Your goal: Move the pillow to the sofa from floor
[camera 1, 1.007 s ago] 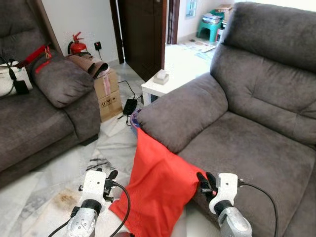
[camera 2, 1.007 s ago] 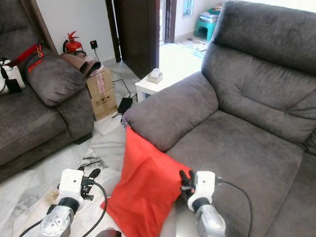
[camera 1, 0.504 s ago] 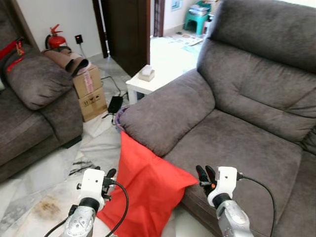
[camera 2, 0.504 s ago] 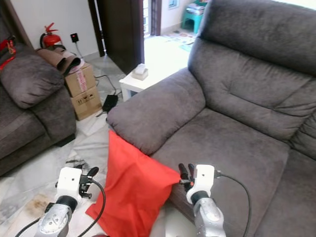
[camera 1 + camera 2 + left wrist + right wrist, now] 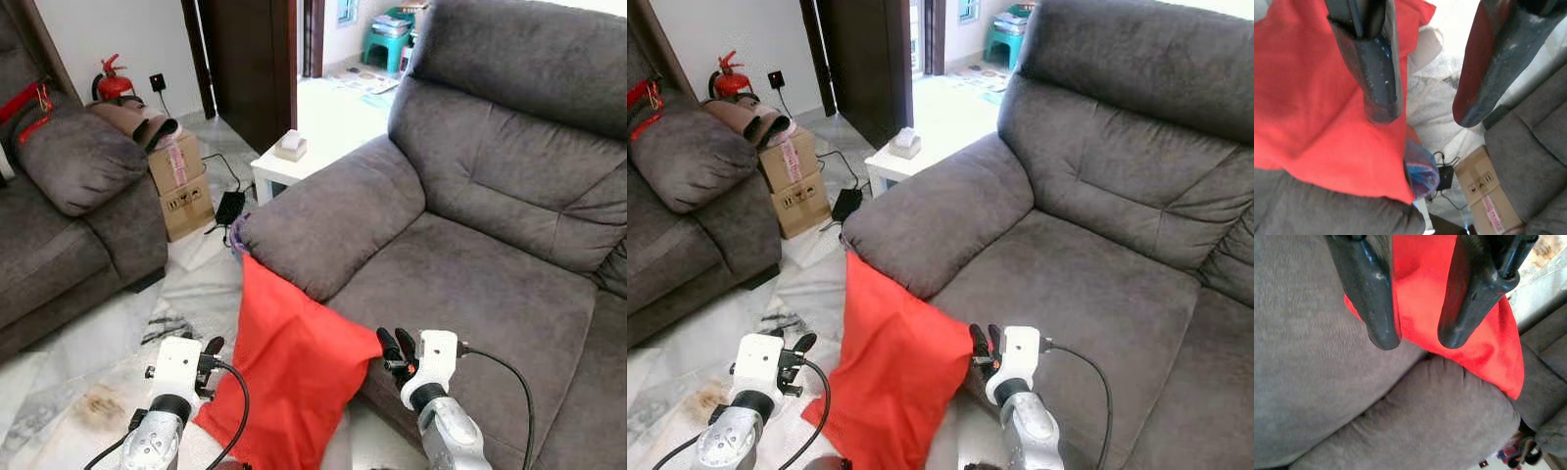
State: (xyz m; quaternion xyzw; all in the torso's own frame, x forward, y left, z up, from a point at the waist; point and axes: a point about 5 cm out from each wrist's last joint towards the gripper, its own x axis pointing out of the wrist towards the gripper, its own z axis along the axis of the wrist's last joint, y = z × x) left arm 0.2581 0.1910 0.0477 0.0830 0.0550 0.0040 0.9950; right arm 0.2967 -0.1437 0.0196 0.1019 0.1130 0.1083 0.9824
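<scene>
A large grey sofa [image 5: 490, 225] takes up the right side of the room, and a second grey sofa [image 5: 59, 235] stands across the marble floor [image 5: 108, 343] on the left. The red pillow [image 5: 294, 362] stands on the floor, leaning against the front of the large sofa just below its armrest [image 5: 323, 220]. A white side tabletop [image 5: 289, 168] sits behind that armrest with a small tissue box [image 5: 291, 145] on it, and a cardboard box [image 5: 181, 176] rests beside the other sofa, a red fire extinguisher [image 5: 110, 80] behind it. The left tool [image 5: 211, 348] hovers just beside the pillow's left edge, its fingers [image 5: 1376, 63] spread apart and empty. The right tool [image 5: 394, 348] is at the pillow's right corner against the seat front, released, with its fingers [image 5: 1374, 298] parted over the red fabric.
</scene>
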